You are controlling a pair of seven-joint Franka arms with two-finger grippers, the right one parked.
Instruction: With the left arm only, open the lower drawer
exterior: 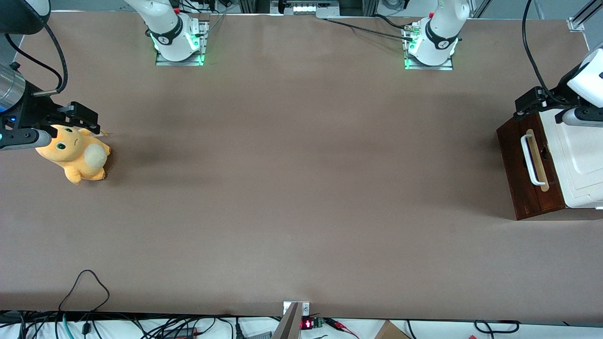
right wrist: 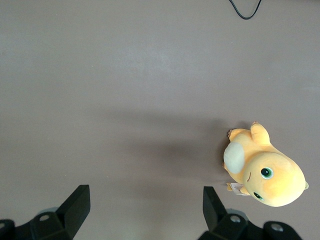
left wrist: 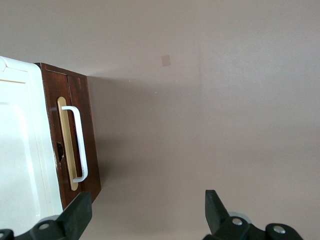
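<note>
**Left gripper spread wide above the drawer unit, lower drawer shut**

From my station I count one drawer unit, one plush toy and two arm bases on the brown table (exterior: 301, 188).

The drawer unit sits at the working arm's end of the table, at about three o'clock in the front view. Its dark reddish-brown front is the lower drawer (exterior: 527, 169); it carries a single white bar handle (exterior: 531, 160) mounted on a pale wood strip (exterior: 538, 162). I see the front flush with the cabinet body, with no pale interior showing — the drawer is closed. Above it lies the white top of the unit (exterior: 582, 160).

The left arm (exterior: 586, 77) reaches in over that white top, and its gripper (exterior: 537, 101) hangs just above the unit's edge farther from the front camera, near the end of the handle but not touching it. In the left wrist view, the gripper (left wrist: 147, 212) has its two black fingers (left wrist: 77, 212) set far apart, with nothing between them — only bare table. The same view shows the lower drawer (left wrist: 82, 135) and its handle (left wrist: 80, 142) off to one side of the fingers, not between them.

One orange plush toy (exterior: 75, 155) lies at the parked arm's end, around nine o'clock, well apart from the drawer. Two white arm bases (exterior: 176, 37) stand at roughly eleven and one o'clock.
</note>
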